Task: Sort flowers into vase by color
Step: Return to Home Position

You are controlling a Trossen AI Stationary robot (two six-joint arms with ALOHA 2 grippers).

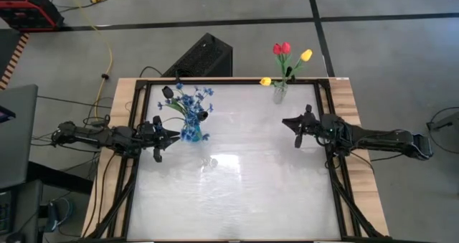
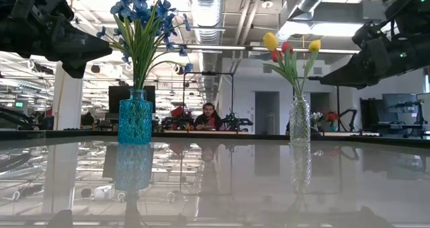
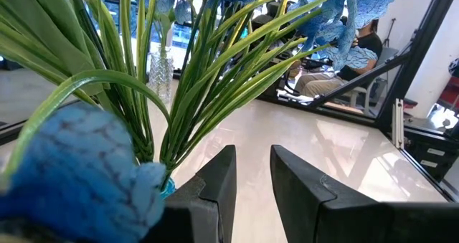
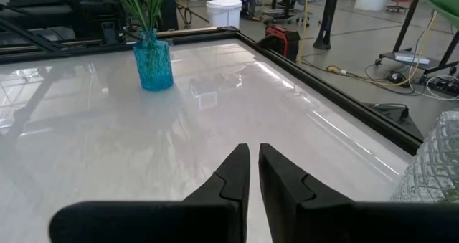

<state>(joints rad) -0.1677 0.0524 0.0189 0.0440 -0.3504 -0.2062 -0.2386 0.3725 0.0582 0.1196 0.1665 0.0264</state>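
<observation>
A blue glass vase (image 1: 190,133) stands on the table's left part and holds blue sprays (image 1: 193,98) and black-headed blooms (image 1: 167,92). A clear glass vase (image 1: 280,93) at the far edge holds red tulips (image 1: 282,49) and yellow tulips (image 1: 306,55). My left gripper (image 1: 171,135) hangs open just left of the blue vase; its wrist view shows the green stems (image 3: 186,78) close ahead of the empty fingers (image 3: 252,157). My right gripper (image 1: 288,122) is nearly shut and empty, right of centre, near the clear vase (image 4: 437,164).
The glossy white table top (image 1: 237,178) is framed by a black rail (image 1: 326,150) with wooden borders. A black box (image 1: 201,56) sits beyond the far edge. A person (image 2: 209,117) sits in the room behind. Bare surface lies between the vases and toward the near edge.
</observation>
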